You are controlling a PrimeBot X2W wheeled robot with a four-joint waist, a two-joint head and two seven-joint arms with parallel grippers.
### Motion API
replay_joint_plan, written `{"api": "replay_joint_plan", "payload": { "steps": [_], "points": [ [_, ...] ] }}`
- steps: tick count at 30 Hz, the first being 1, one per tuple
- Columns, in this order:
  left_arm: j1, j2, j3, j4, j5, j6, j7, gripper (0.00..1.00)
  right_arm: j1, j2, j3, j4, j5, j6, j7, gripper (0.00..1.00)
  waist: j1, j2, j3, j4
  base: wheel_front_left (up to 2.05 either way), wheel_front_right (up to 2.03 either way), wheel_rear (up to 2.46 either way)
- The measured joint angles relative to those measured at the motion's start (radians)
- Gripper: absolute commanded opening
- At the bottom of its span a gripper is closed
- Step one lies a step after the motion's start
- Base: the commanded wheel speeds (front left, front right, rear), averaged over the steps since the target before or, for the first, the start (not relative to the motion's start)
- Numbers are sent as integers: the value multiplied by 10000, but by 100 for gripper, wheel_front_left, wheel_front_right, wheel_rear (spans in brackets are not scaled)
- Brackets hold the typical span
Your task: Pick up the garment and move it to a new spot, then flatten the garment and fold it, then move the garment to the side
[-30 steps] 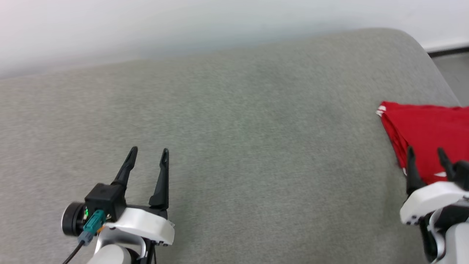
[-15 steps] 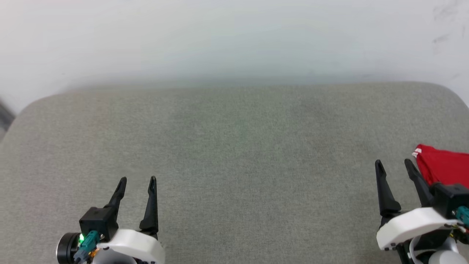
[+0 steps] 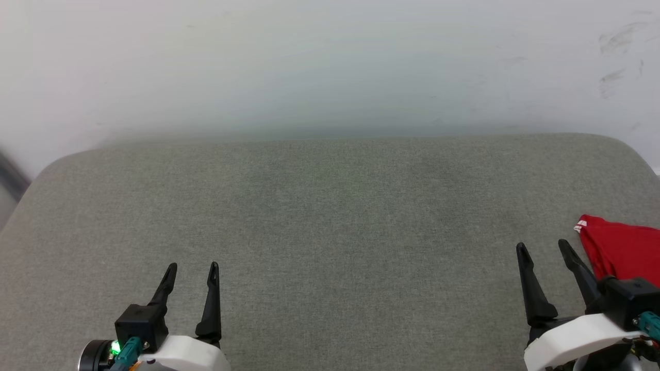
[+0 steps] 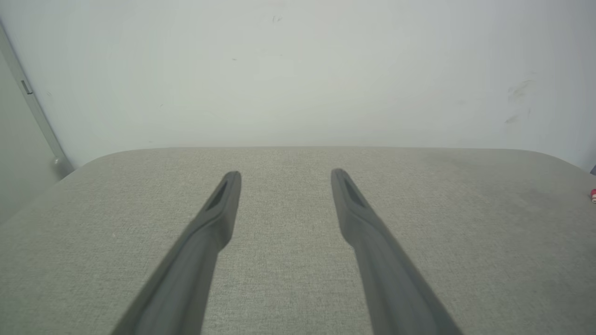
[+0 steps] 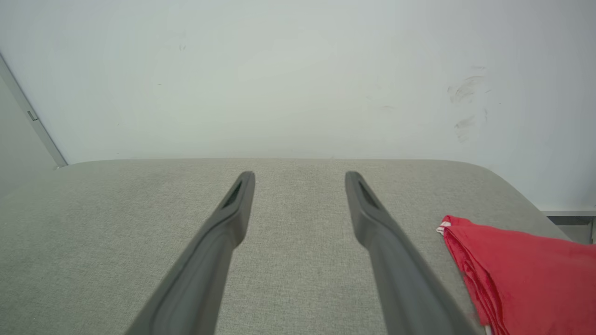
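Observation:
The garment (image 3: 621,250) lies folded at the right edge of the grey cushioned surface (image 3: 330,216), red with a bit of white trim at its corner. The right wrist view shows the garment (image 5: 526,274) as a stack of red layers beside that gripper's right finger. My right gripper (image 3: 544,247) (image 5: 300,179) stands open just left of it, nothing between its fingers. Near the front left, my left gripper (image 3: 192,268) (image 4: 281,177) is open too, over bare fabric. A tiny red speck of the garment (image 4: 593,195) shows at the far right of the left wrist view.
A pale wall (image 3: 330,62) rises right behind the surface, with faint scuff marks at its right. The surface has rounded far corners. A grey vertical strip (image 4: 32,100) runs down the wall at the left.
The camera has swung left and tilted, so the garment slid further past the picture's right edge. My right gripper, over the garment a second ago, now stands beside it to the left.

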Motion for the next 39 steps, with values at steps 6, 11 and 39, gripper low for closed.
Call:
{"api": "replay_joint_plan", "payload": {
  "steps": [6, 11, 39],
  "points": [
    [13, -29, 111, 40, 86, -58, -2, 100, 7, 0, 73, -52, 15, 0, 58, 100, 0, 0, -6, -55, 0, 0, 0],
    [43, -67, 155, 109, 159, -127, -4, 100, 3, 0, 84, -23, 92, 0, -29, 100, 0, 0, -2, -67, 0, 0, 0],
    [181, -1058, 1239, 769, -2692, -1164, 905, 0, -140, -61, 50, 1145, 3969, -2, 61, 0, 1, 0, 96, -19, 0, 0, 0]
  ]
}}
